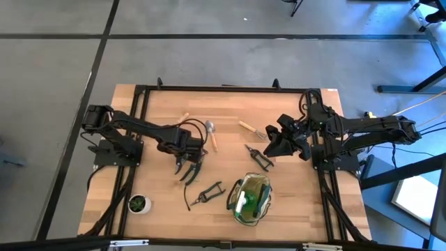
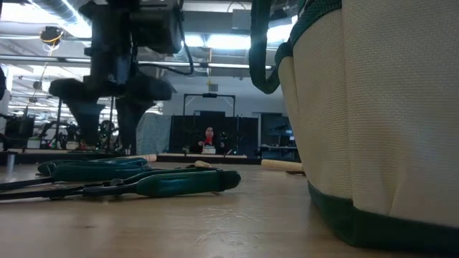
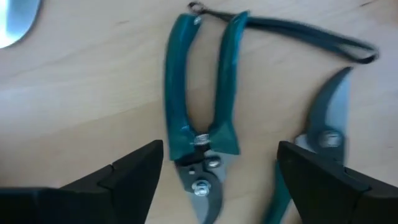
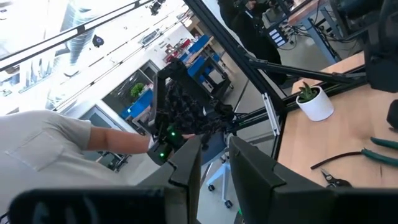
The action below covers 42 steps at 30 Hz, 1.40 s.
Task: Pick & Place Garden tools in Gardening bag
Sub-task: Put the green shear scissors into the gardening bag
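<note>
My left gripper (image 1: 188,169) hangs open above the table, fingers pointing down; it also shows in the low view (image 2: 107,132). In the left wrist view its fingertips (image 3: 217,183) stand on either side of teal-handled pruning shears (image 3: 199,112) lying flat, touching nothing. A second pair (image 3: 326,124) lies beside them. The shears (image 1: 207,193) lie left of the green and khaki bag (image 1: 249,199), which stands upright at the near edge. My right gripper (image 1: 270,145) is partly open and empty at the right, above the table.
A third pair of shears (image 1: 259,157) lies near my right gripper. A trowel (image 1: 211,134) and a wooden-handled fork (image 1: 249,128) lie toward the far side. A small white plant pot (image 1: 139,203) stands at the near left corner. A person shows beyond the table.
</note>
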Motion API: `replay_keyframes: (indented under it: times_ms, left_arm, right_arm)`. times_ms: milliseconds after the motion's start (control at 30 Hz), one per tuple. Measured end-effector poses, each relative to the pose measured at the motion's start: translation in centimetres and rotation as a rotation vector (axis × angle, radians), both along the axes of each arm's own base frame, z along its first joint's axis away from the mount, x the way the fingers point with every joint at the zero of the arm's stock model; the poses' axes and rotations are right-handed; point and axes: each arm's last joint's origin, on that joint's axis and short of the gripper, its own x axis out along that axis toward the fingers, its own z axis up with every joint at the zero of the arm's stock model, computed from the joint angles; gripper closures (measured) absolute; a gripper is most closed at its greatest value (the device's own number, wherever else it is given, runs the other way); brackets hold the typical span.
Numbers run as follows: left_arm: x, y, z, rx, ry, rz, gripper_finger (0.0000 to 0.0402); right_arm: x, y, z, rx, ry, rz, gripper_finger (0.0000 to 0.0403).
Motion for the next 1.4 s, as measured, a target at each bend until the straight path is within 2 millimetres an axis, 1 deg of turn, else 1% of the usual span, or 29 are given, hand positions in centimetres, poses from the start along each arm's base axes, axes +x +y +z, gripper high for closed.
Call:
replay_keyframes:
  times_ms: [200, 400, 700, 800, 900, 1033, 1200, 1400]
  left_arm:
    - [-0.5, 0.2, -0.8, 0.050, 0.015, -0.005, 0.0088]
    - [-0.5, 0.1, -1.7, 0.038, -0.033, -0.005, 0.0088]
    - [-1.4, 0.2, -3.0, 0.048, -0.005, 0.003, 0.0088]
    - [-1.2, 0.2, -3.3, 0.046, -0.007, -0.011, 0.0088]
    - [-0.6, 0.1, -4.0, 0.031, -0.020, -0.053, 0.0088]
    - [-0.2, 0.0, -5.0, 0.002, 0.011, -0.066, 0.0091]
    - [-0.1, 0.0, -5.0, -0.011, 0.034, -0.029, 0.0115]
    - [-0.2, 0.4, -4.6, -0.025, 0.015, -0.017, 0.0179]
  right_arm:
    - [0.0, 0.0, 0.0, 0.001, 0.004, -0.002, 0.0316]
    - [0.0, 0.0, -0.1, 0.006, 0.010, -0.002, 0.0316]
    - [0.0, 0.0, -0.1, 0.006, 0.011, -0.003, 0.0316]
    - [0.0, 0.0, -0.1, 0.006, 0.011, -0.015, 0.0316]
    - [0.1, -0.1, -0.1, 0.007, 0.011, -0.030, 0.0316]
    - [0.1, -0.1, -0.1, 0.008, 0.011, -0.053, 0.0316]
    - [0.1, -0.1, -0.1, 0.008, 0.011, -0.055, 0.0316]
    - [0.1, -0.1, -0.1, 0.008, 0.011, -0.055, 0.0316]
